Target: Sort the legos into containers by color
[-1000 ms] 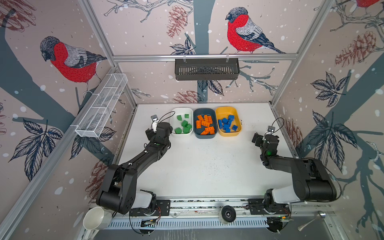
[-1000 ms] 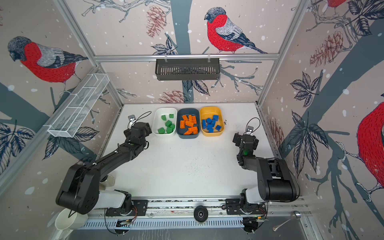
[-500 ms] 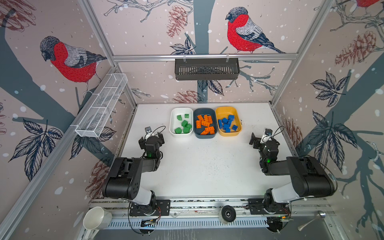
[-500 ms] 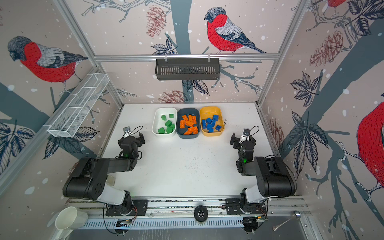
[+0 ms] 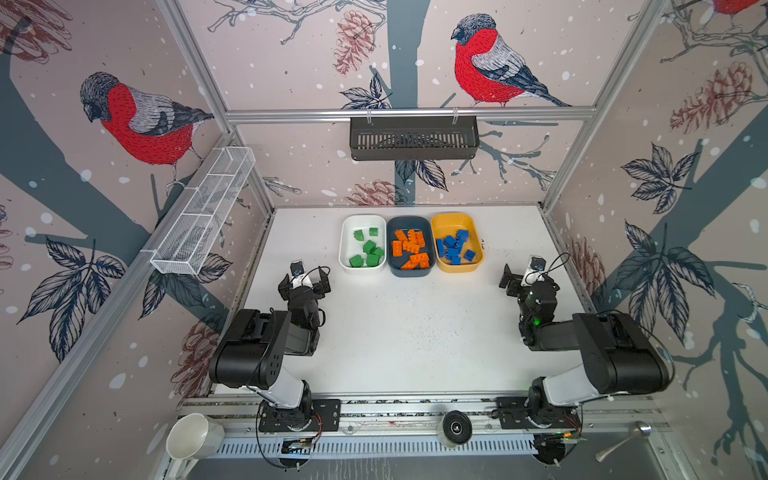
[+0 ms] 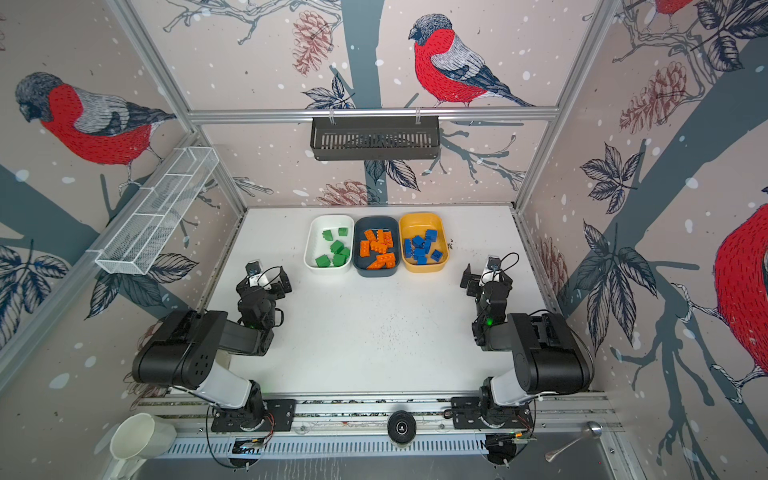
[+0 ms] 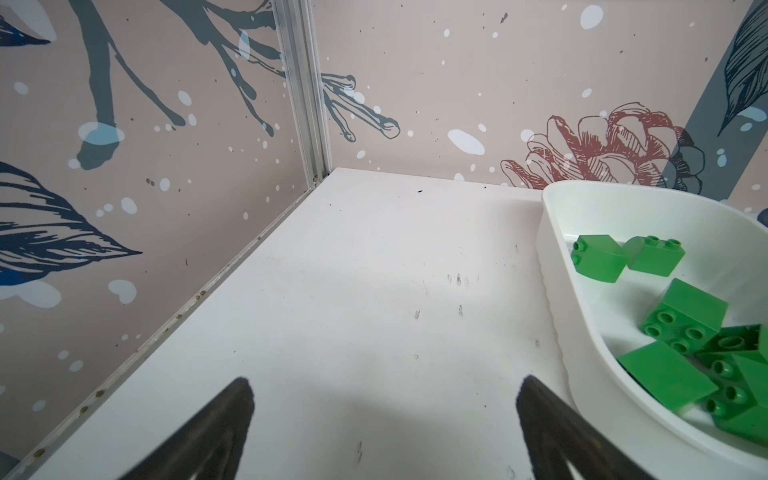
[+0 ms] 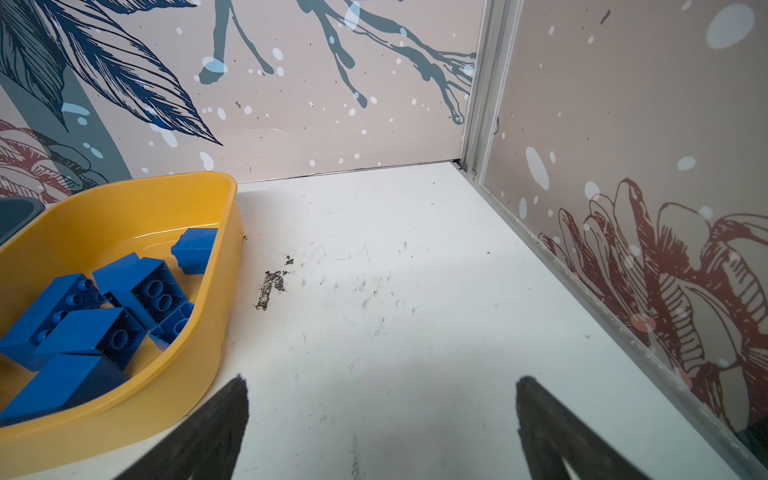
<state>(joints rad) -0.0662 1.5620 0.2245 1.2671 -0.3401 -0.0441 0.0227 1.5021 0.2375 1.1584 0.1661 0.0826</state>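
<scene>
Three tubs stand side by side in a row at the upper middle of the table [image 5: 395,332], seen in both top views. The white tub [image 5: 362,269] is on the left of the row and holds the green legos [image 5: 369,247]. The teal tub [image 5: 409,273] in the middle holds the orange legos [image 5: 409,248], piled loosely at all angles. The yellow tub [image 5: 457,269] on the right holds the blue legos [image 5: 452,250]. Every lego I can see lies in a tub of its own colour group.

Both arms are folded low near the front rail. The left gripper [image 5: 305,286] sits at the left of the frame, below and to the left of the white tub, and apart from it. Its jaws are spread wide with nothing between them. In the left wrist view only bare table shows between the dark fingers [image 7: 232,415], with the white tub just beside.

The right gripper [image 5: 528,282] sits at the right of the frame, below and to the right of the yellow tub. It too is released and empty. The right wrist view shows scuffed table between its fingers [image 8: 540,415], with the yellow tub close by.
</scene>
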